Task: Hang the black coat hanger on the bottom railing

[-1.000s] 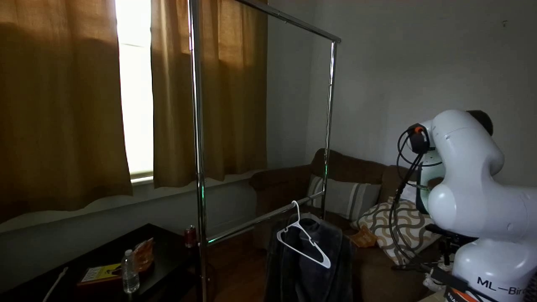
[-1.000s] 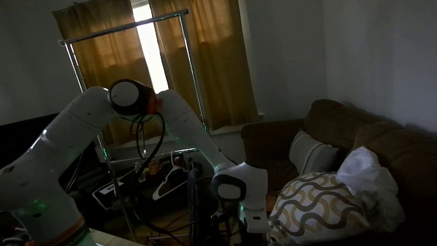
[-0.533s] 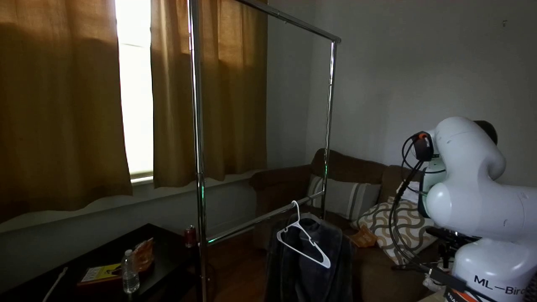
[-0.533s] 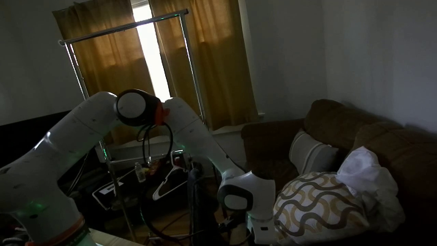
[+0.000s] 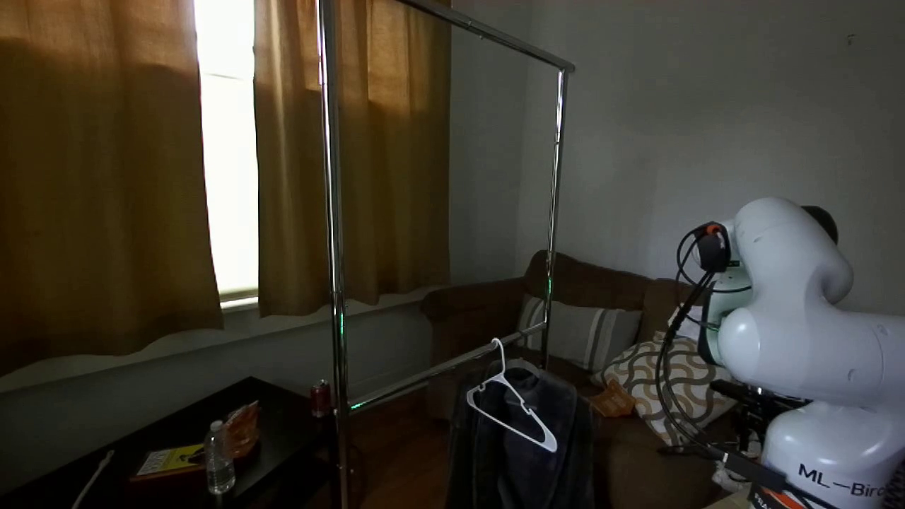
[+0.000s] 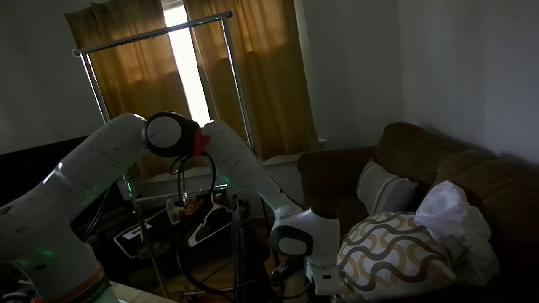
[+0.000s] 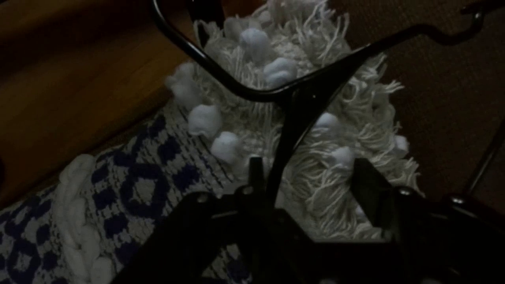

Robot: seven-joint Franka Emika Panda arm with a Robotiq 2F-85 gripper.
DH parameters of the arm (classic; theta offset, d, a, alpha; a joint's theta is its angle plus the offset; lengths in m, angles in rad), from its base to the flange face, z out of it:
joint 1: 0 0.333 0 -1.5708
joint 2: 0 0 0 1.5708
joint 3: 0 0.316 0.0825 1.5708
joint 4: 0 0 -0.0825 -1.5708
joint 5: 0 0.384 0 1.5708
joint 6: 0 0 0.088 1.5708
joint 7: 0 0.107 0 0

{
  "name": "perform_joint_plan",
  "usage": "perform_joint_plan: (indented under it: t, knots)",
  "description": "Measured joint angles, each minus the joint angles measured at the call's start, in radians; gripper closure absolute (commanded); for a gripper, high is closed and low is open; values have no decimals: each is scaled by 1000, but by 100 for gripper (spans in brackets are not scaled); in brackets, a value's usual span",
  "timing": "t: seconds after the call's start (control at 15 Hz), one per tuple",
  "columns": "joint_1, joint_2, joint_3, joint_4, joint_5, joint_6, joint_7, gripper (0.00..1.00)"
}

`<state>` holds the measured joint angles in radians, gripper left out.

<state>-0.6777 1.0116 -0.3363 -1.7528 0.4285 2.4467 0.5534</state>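
The black coat hanger shows in the wrist view above a patterned, fringed cloth. Its hook end points to the upper left. One bar runs down between my fingers, close against the left finger. My gripper is open, with a wide gap between that bar and the right finger. The bottom railing spans the rack low down and also shows in an exterior view. The arm is away from the rack, by the couch. In both exterior views the gripper and black hanger are largely hidden or too dark to make out.
A white hanger hangs on the bottom railing beside a dark coat. A low black table holds a bottle and a can. A patterned pillow lies on the couch near the arm.
The arm has come down, and in an exterior view its hand has shifted right and lower. Over the last half second it is nearly still. The rack and white hanger have not moved.
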Motion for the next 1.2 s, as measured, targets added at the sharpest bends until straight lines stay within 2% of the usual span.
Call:
perform_joint_plan:
  t: [0.27,0.47,0.73,1.2]
  knots:
    - [2,0,-1,8,0,-30,1,99]
    - [2,3,-3,27,-1,-93,1,98]
    - [2,-4,-10,67,-8,-240,0,98]
    - [7,-75,-25,145,-32,-601,0,98]
